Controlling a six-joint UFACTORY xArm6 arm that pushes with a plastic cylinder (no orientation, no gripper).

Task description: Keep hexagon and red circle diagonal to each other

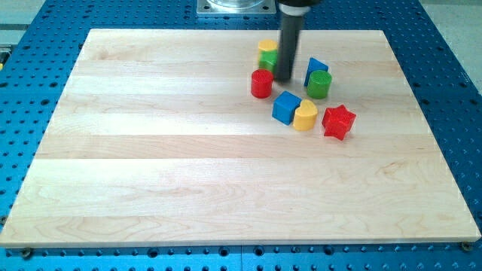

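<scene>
Red circle (261,83) is sitting just to the view's left of my tip (284,79), close beside it, though contact cannot be told from this angle. Nothing is being held: the arm is ending in a plain dark rod with no jaws to open or close, and its lower end is resting on the wooden board (151,165).

Starting nearest the view's bottom, a red star (338,121) is lying below and to the right of my tip. Beside it on the left, a yellow heart (304,116) is touching a blue cube (286,107), and that pair is sitting just below my tip, slightly to the right.

Moving up, a green cylinder (318,84) is standing to the right of my tip, at about its level, with another blue block (315,68) pressing against it from behind; that one's shape is triangular.

Farthest back, a green block (267,59) is peeking out from behind the rod, up and to the left of my tip, with the yellow hexagon (266,47) just beyond it. The hexagon is lying above the red circle, slightly to the right.
</scene>
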